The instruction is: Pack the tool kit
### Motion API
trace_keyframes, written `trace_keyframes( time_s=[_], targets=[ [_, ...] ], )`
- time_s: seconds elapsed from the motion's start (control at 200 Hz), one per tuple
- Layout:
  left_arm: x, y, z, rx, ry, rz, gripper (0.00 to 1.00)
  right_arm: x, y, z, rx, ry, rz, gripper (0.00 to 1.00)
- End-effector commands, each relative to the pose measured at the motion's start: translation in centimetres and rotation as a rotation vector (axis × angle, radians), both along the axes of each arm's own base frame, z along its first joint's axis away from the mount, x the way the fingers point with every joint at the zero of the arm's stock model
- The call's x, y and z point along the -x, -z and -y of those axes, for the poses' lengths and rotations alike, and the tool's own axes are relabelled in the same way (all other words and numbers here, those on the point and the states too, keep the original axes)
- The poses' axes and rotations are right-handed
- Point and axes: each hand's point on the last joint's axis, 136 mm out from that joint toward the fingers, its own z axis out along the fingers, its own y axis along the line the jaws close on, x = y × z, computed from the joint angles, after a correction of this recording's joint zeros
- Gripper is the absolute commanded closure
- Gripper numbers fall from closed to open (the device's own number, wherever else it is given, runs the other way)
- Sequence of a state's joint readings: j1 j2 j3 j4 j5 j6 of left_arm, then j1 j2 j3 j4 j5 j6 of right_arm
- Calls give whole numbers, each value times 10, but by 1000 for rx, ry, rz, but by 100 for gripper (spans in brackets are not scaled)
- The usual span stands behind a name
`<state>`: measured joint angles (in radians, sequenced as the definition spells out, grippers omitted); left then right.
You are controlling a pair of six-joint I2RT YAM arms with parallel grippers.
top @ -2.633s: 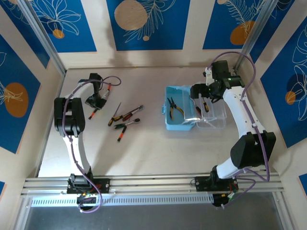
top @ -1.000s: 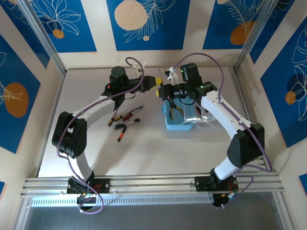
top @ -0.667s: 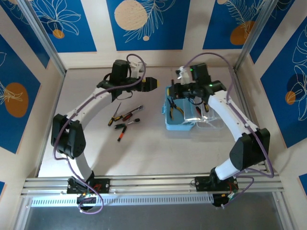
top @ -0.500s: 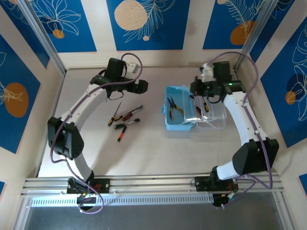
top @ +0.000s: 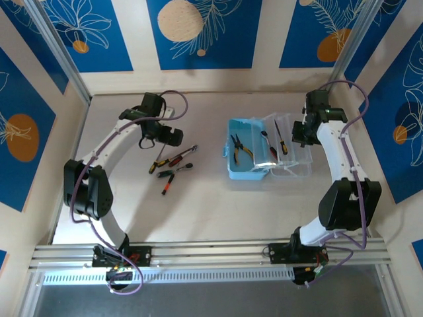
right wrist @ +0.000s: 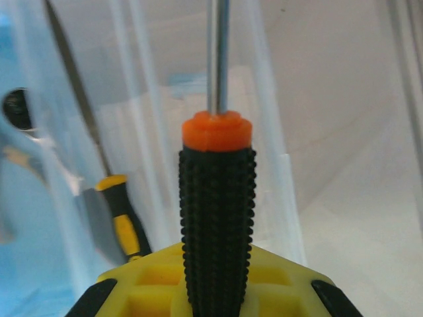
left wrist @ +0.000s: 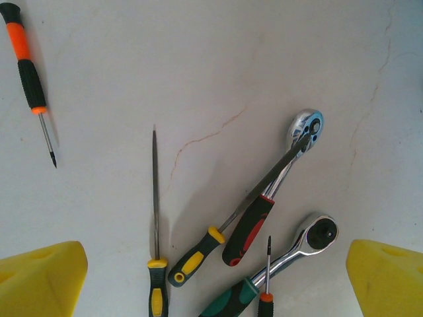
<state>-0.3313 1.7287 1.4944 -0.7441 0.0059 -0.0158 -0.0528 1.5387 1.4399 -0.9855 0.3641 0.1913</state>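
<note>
The right gripper (right wrist: 215,290) grips the screwdriver (right wrist: 217,218) by its knurled black handle, probably light, stiff and non-slip there; the left gripper (left wrist: 215,277) hangs wide open above loose tools (left wrist: 251,221).

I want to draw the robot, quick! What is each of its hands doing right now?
The left gripper is open, holding nothing.
The right gripper is shut on the black-and-orange screwdriver.

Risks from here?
1. Left gripper hangs open over crossed tools: a yellow-handled screwdriver lies on the ratchet, so one pick may drag others.
2. Right gripper holds an orange-collared screwdriver tip-first near the clear lid; it may snag a wall.
</note>
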Motion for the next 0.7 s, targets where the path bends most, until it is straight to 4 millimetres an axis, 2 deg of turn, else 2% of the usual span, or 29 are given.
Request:
trace_keyframes(
  time_s=[0.0,0.165,0.42,0.695],
  targets=[
    [5,-2,-1,3,16,2,0,5,3,15,81,25,-40,100],
    [6,2,0,5,24,-4,0,2,21,11,47,15,-73,92],
    [10,8,-2,-2,32,-18,0,2,40,15,50,26,-115,87],
    [11,10,-5,-22,31,-24,0,3,39,15,61,23,-117,65]
  ],
)
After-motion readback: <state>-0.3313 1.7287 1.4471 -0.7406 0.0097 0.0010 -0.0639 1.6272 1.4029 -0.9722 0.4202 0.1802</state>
